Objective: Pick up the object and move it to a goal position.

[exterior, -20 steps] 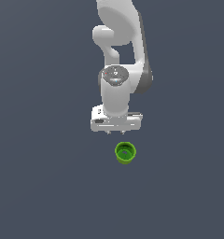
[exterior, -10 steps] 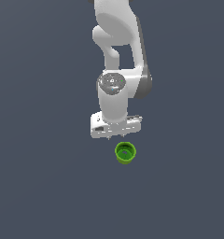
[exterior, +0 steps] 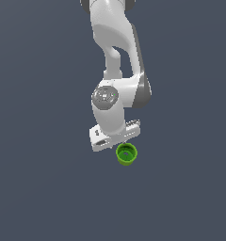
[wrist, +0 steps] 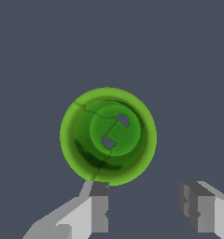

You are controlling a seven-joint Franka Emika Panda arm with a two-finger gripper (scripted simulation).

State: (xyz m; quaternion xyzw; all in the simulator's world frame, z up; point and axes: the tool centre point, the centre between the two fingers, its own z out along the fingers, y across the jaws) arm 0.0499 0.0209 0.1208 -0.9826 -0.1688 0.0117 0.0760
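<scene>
Jaws (wrist: pixel 149 210) released, apart above the green cup (exterior: pixel 126 154).
I see the cup upright at lower centre, ungrasped on the counter (exterior: pixel 39 188).

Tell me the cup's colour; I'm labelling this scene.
Bright green cup, darker green inside; clearest in the wrist view.

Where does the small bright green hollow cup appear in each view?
Exterior view: the small bright green hollow cup sits just below centre, under the white gripper.
Wrist view: the cup fills the centre, seen from above.
Shared landmark: the gripper; its jaws stand open beside the cup.
</scene>
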